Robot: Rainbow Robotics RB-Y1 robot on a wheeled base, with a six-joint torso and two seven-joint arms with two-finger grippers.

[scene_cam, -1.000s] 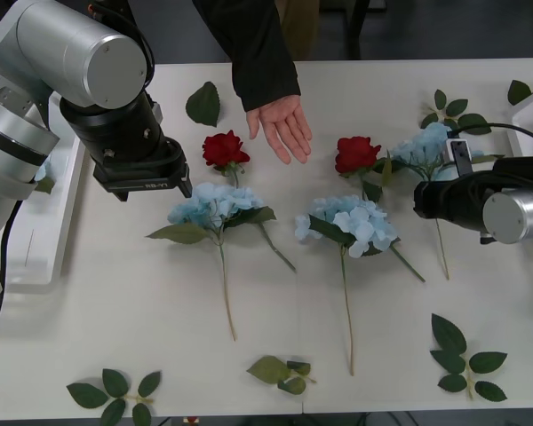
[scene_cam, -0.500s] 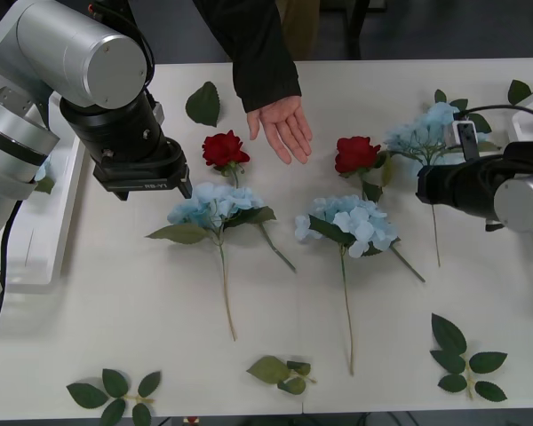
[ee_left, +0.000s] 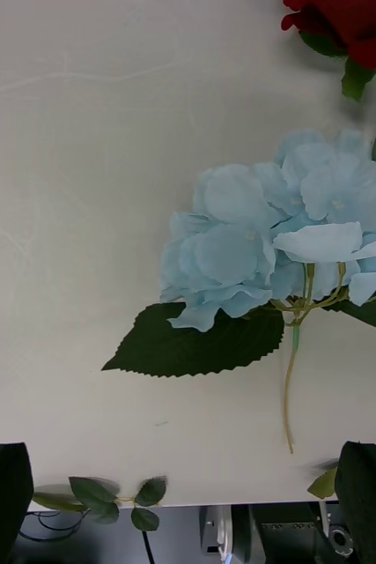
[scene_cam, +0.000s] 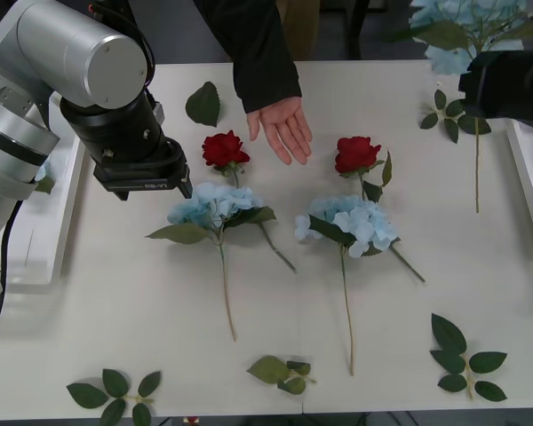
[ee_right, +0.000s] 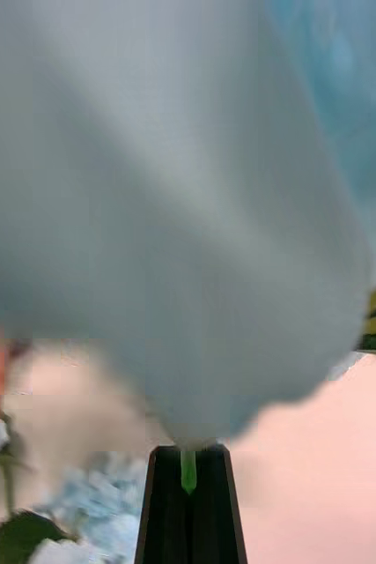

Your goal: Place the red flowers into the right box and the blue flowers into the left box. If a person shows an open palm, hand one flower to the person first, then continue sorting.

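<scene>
Pale blue petals mark the flower [scene_cam: 457,31] in play: a hydrangea held aloft at the table's far right corner by the right gripper [ee_right: 188,476], whose black fingers are closed on the green stem just under the head, the stem hanging down over the tabletop [scene_cam: 115,293]. A person's open palm [scene_cam: 282,127] is extended over the far middle of the table, between two red roses, one [scene_cam: 224,149] to its left and one [scene_cam: 356,154] to its right. Two more blue flowers lie flat on the table, one [scene_cam: 215,206] beside the left gripper [ee_left: 188,493] and one [scene_cam: 348,221] at centre, just below the right-hand rose. The left gripper hovers spread wide above the left-hand blue flower and grasps nothing. The left box [scene_cam: 31,248] sits under the left arm at the table's left edge; a strip of the right box [scene_cam: 531,191] shows at the right edge. Loose leaf sprigs [scene_cam: 466,359] are scattered along the near edge. The step in hand appears to be the hand-over, since the raised palm takes priority over sorting. The next move calls for carrying the lifted flower leftward to the palm, lowering it without sweeping the right-hand rose, and letting go only once it rests in the hand. Sorting of the four flowers on the table is yet to be done.
</scene>
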